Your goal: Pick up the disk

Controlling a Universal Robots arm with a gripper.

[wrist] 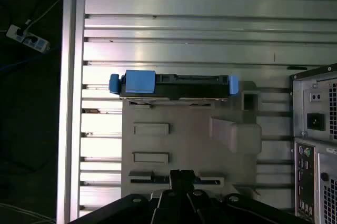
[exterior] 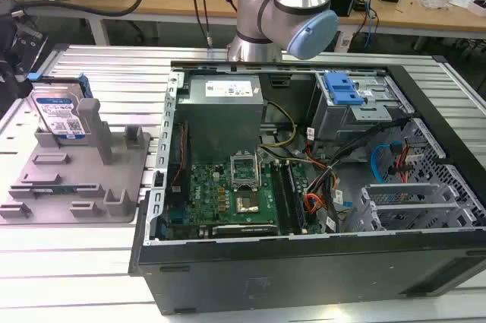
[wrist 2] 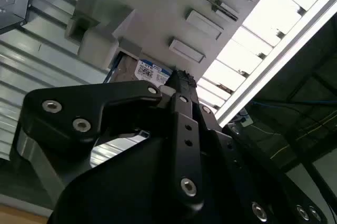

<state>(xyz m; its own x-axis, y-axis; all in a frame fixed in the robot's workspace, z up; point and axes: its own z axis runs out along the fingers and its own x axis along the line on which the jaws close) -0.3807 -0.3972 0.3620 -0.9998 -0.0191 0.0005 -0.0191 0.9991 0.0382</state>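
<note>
The disk [exterior: 61, 115] is a silver drive with a white-and-blue label and a blue frame. It stands tilted on edge at the back of the grey fixture tray [exterior: 83, 186], at the exterior view's left. In the first wrist view the disk [wrist: 174, 86] shows edge-on at the far end of the tray [wrist: 184, 145]. My black gripper [wrist: 181, 174] hangs well above the tray's near end, apart from the disk, fingertips together with nothing between them. In the second wrist view the disk's label [wrist 2: 152, 72] peeks out just beyond the gripper [wrist 2: 181, 76].
An open computer case [exterior: 304, 186] with motherboard, cables and a blue drive-bay bracket [exterior: 342, 89] stands beside the tray on the ribbed metal table [exterior: 76, 262]. The arm [exterior: 285, 4] rises behind it. The case's rear [wrist: 316, 129] and a power strip [wrist: 23, 37] show in the first wrist view.
</note>
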